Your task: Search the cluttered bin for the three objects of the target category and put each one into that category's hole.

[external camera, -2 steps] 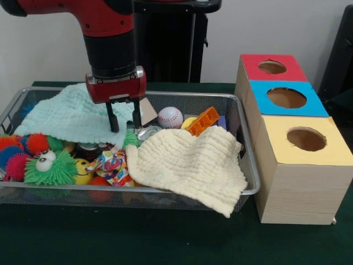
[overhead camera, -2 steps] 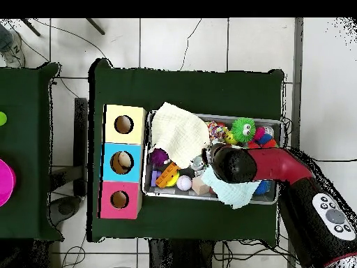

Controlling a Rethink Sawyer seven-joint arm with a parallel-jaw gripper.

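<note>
My gripper (external camera, -2 steps: 125, 122) hangs open inside the wire bin (external camera, -2 steps: 249, 160), its two black fingers (external camera, -2 steps: 113, 120) apart with nothing between them. The tips sit at the right edge of a mint cloth (external camera, -2 steps: 66, 117), just above a tin can (external camera, -2 steps: 148, 133). A baseball (external camera, -2 steps: 170, 117) and an orange brick (external camera, -2 steps: 202, 121) lie to the right of the gripper. A cream cloth (external camera, -2 steps: 190, 165) drapes over the bin's front right rim. In the overhead view the arm's wrist (overhead camera, -2 steps: 233, 164) covers the gripper.
A wooden box right of the bin has a red hole (external camera, -2 steps: 272, 67), a blue hole (external camera, -2 steps: 286, 97) and a yellow hole (external camera, -2 steps: 306, 139). A green fuzzy toy (external camera, -2 steps: 49, 167), spiky balls (external camera, -2 steps: 22, 154), a yellow smiley ball (external camera, -2 steps: 83, 170) and a colourful knotted toy (external camera, -2 steps: 110, 164) crowd the bin's front left.
</note>
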